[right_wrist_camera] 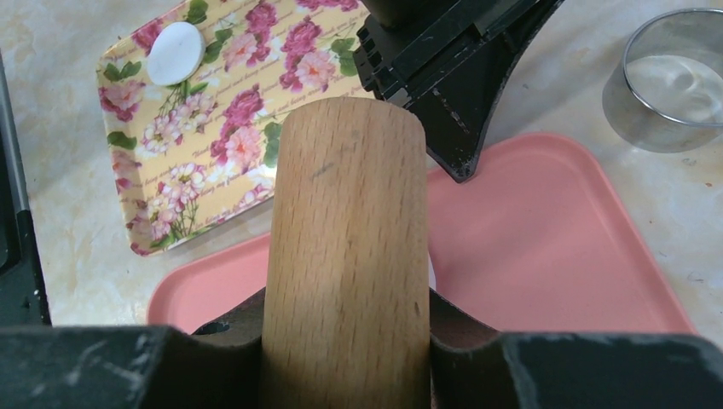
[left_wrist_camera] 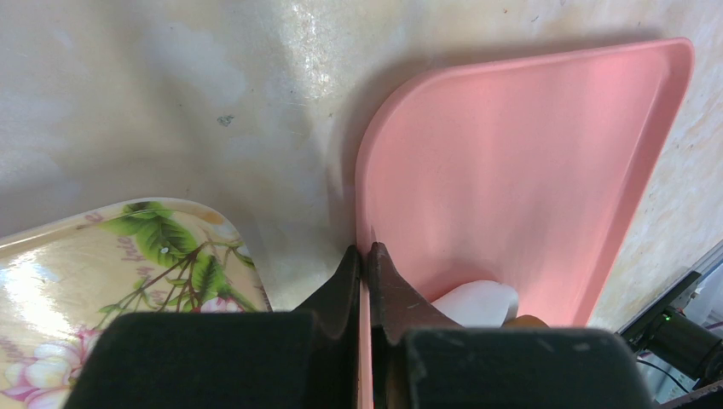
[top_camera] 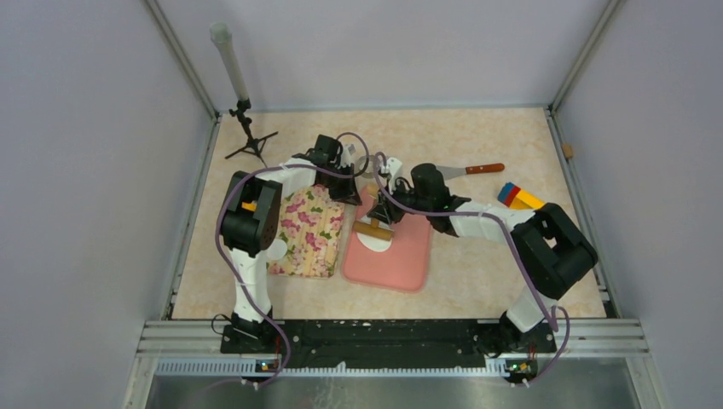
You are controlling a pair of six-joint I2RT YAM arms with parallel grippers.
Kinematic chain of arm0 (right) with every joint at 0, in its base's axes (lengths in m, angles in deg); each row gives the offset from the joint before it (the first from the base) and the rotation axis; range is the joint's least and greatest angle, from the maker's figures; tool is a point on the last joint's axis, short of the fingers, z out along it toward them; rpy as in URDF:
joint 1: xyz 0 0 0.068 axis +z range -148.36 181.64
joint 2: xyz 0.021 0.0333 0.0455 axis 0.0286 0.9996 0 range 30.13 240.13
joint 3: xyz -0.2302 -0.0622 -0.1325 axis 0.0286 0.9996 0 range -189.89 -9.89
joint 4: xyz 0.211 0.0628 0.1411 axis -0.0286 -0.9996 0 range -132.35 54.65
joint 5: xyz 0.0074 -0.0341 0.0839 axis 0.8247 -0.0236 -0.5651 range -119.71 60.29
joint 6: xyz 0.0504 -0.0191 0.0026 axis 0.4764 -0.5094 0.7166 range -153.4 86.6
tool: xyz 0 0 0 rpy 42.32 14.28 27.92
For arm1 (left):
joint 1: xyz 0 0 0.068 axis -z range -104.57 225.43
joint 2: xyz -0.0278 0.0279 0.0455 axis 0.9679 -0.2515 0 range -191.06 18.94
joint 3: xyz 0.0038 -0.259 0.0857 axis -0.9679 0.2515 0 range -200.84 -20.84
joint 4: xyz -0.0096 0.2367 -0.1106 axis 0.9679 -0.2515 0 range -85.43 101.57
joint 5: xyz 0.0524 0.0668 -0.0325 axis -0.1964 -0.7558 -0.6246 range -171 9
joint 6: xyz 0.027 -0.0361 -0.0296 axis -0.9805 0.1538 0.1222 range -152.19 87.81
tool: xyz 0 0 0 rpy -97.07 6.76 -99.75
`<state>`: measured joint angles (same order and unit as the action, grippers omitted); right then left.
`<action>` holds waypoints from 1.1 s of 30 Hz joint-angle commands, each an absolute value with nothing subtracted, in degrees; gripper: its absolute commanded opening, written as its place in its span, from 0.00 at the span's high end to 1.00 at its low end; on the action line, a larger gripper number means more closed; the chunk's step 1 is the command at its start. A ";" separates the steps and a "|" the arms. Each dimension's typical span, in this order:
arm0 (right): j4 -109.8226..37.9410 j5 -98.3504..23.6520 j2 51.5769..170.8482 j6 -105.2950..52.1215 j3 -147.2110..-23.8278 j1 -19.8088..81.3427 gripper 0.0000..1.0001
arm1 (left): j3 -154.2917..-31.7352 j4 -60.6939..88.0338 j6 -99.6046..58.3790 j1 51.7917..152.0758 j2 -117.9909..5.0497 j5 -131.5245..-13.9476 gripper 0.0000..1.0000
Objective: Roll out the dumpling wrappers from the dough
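Pink board (top_camera: 407, 256) lies mid-table, its near part bare. Dough (top_camera: 375, 241) sits on the board's left-centre as a flat white patch. It is half covered from above by the rolling pin (right_wrist_camera: 345, 247), is only a white lump behind a finger in the left wrist view, and is hidden behind the pin in the right wrist view. The right gripper (top_camera: 381, 213) clamps the wooden pin by its handle, jaws part-way in with the pin filling the gap. The pin lies crosswise over the dough; pin-to-dough contact cannot be told. Floral tray (top_camera: 309, 232) lies just left of the board, with the left arm overhanging its left side in the top view. One dumpling wrapper (right_wrist_camera: 173, 53), a small white disc, lies near a tray corner. The left gripper (left_wrist_camera: 365, 264) is at the board's far-left corner, fingers pinched tight on the board's rim; its own body cuts off the lower part of that view. A metal ring cutter (right_wrist_camera: 673, 81) stands on the table just beyond the board, cut off by the frame, with something white inside that cannot be made out. Farther right are a spatula (top_camera: 471, 169) and coloured blocks (top_camera: 517, 197), well apart from the board. At far left is a tripod stand (top_camera: 247, 141) holding a white tube.
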<state>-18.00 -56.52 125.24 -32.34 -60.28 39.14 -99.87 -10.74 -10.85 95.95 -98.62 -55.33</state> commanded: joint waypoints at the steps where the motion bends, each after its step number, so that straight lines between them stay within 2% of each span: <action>1: -36.42 -55.18 129.44 -39.16 -57.39 39.82 1.00 | -97.44 -15.15 -11.80 95.81 -98.57 -57.94 1.00; 33: -45.51 -62.23 130.33 -41.61 -60.04 40.58 1.00 | -97.19 -14.97 -11.71 95.78 -98.22 -57.47 1.00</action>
<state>-27.75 -66.55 126.42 -37.43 -63.29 39.57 -99.67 -10.50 -10.85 95.93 -98.53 -55.28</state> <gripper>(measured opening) 0.294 0.007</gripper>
